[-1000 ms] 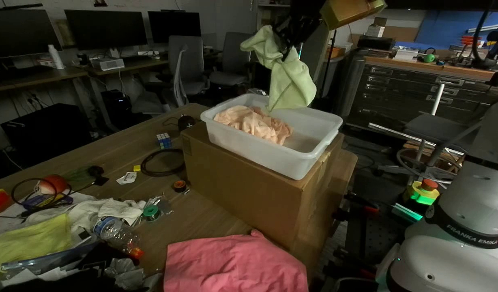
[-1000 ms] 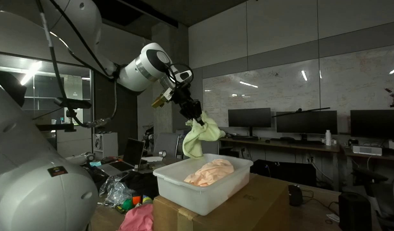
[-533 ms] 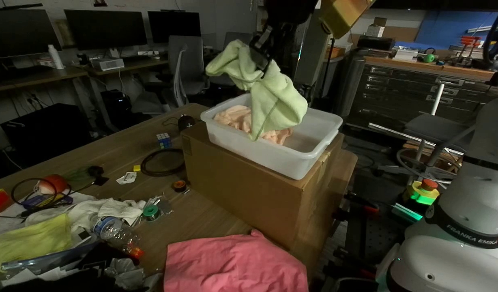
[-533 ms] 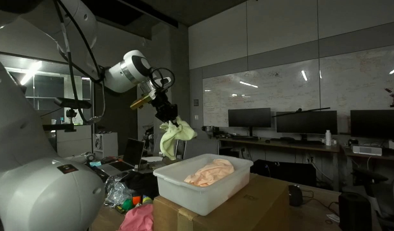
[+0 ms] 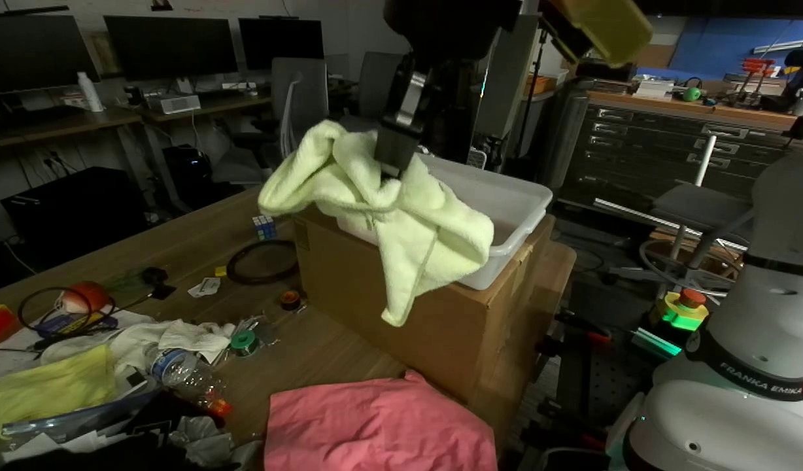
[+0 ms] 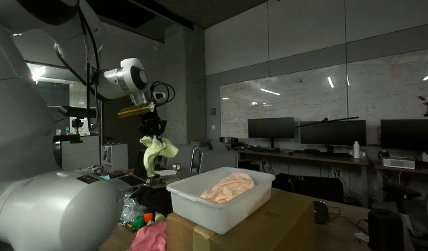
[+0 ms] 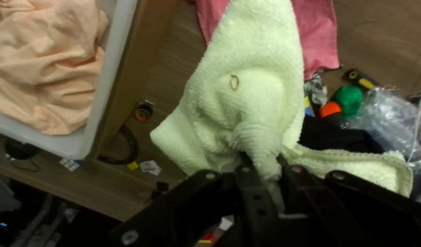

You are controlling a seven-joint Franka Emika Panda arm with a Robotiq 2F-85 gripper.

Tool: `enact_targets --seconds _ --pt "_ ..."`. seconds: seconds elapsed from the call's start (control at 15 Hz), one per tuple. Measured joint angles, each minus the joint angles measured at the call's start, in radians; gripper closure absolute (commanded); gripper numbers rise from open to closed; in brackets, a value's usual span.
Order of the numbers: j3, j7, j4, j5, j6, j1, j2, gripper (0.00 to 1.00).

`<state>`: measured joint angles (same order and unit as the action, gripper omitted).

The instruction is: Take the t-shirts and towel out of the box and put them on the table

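My gripper is shut on the light green towel, gathered between its fingers in the wrist view. The towel hangs in the air outside the white tub, off its side, above the table. The gripper also shows in an exterior view. A crumpled peach t-shirt lies in the tub; it also shows in the wrist view. In an exterior view the towel hides it. A pink t-shirt lies on the table, partly behind the towel in the wrist view.
The tub stands on a brown cardboard carton on the table. Clutter lies on the table: a plastic bottle, a yellow cloth, a coiled black cable, a puzzle cube and dark cloth.
My gripper has carried the towel from above the tub out past its side, toward the table with the pink t-shirt, and lower. The peach t-shirt and the tub have not moved.
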<state>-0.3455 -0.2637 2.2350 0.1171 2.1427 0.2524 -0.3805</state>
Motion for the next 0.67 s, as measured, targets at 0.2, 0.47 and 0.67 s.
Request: enact_targets --seconds 0.2,0.47,0.67 --pt "-0.001 0.112 -0.002 -0.038 -0.042 0.048 0.037 0.36" --pt "0.0 0.279 -0.017 -0.049 -0.142 0.074 0.083 0.05" --pt "0.008 0.352 -0.03 0.01 -0.226 0.067 0.101 0.0"
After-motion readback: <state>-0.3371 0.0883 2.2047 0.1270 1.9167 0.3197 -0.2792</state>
